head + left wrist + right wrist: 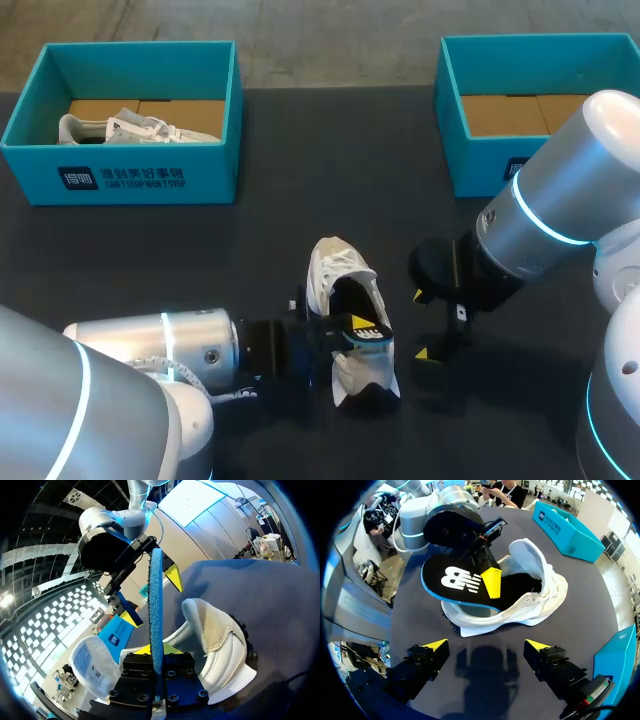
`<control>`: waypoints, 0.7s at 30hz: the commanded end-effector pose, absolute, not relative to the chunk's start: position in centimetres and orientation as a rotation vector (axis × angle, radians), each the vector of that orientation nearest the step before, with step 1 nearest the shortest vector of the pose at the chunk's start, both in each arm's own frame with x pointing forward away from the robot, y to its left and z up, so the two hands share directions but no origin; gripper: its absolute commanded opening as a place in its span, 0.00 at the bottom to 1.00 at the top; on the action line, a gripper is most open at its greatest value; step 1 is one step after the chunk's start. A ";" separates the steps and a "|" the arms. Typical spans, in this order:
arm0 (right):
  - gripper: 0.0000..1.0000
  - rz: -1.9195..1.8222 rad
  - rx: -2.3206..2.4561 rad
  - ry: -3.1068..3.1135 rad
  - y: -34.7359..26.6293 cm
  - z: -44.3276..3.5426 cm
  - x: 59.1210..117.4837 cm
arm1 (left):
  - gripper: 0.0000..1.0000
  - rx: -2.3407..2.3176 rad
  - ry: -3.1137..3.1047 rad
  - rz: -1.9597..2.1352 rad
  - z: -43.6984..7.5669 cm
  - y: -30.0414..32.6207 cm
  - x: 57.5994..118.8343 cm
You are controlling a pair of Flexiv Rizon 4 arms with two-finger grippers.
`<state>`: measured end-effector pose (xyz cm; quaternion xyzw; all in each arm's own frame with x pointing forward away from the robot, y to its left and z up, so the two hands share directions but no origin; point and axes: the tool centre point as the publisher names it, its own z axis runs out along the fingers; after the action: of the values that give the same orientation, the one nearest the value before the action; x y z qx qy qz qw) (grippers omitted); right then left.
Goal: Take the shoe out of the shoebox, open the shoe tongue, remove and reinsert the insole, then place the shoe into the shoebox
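A white shoe (340,275) lies on the dark table at the middle, its opening facing up. My left gripper (362,328) is shut on the black insole with a blue edge (368,337), which is partly out of the shoe's heel end. In the left wrist view the insole (156,610) stands edge-on between that gripper's (156,651) fingers, with the shoe (220,640) beside it. My right gripper (422,324) hangs open just right of the shoe. Its own view shows the gripper (486,647) with nothing between its fingers, and ahead of it the shoe (530,597) and the insole (455,582).
A teal shoebox (125,180) at the back left holds another white shoe (135,129). A second teal shoebox (480,160) stands at the back right with only its brown cardboard floor showing. My right arm's bulk (560,215) overhangs that box's front corner.
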<state>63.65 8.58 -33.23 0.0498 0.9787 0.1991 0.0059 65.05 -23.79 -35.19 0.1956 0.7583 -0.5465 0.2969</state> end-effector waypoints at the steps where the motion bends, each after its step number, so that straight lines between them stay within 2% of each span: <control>1: 1.00 0.622 0.158 3.060 8.7 -33.4 63.5 | 0.05 0.523 2.026 -1.462 -34.9 -24.0 64.9; 2: 1.00 0.622 0.158 3.060 8.7 -33.4 63.5 | 0.17 0.522 2.025 -1.465 -34.9 -24.1 64.9; 3: 1.00 0.622 0.158 3.060 8.7 -33.4 63.5 | 0.23 0.522 2.024 -1.470 -34.7 -24.1 64.7; 5: 1.00 0.622 0.158 3.060 8.7 -33.4 63.5 | 0.29 0.519 2.021 -1.480 -34.5 -24.1 64.4; 7: 1.00 0.622 0.158 3.060 8.7 -33.4 63.5 | 0.29 0.518 2.017 -1.490 -34.2 -24.1 64.1; 15: 1.00 0.622 0.158 3.060 8.7 -33.4 63.5 | 0.25 0.507 2.002 -1.533 -33.0 -24.1 62.9; 19: 1.00 0.622 0.158 3.060 8.7 -33.4 63.5 | 0.15 0.514 1.998 -1.537 -32.8 -24.3 62.6; 20: 1.00 0.622 0.158 3.060 8.7 -33.4 63.5 | 0.10 0.515 1.996 -1.540 -32.8 -24.3 62.6; 21: 1.00 0.622 0.158 3.060 8.7 -33.4 63.5 | 0.00 0.515 1.994 -1.541 -32.9 -24.3 62.6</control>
<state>63.65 8.58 -33.23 0.0498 0.9787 0.1991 0.0059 62.92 -24.64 -32.87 0.1927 0.7452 -0.5742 0.2791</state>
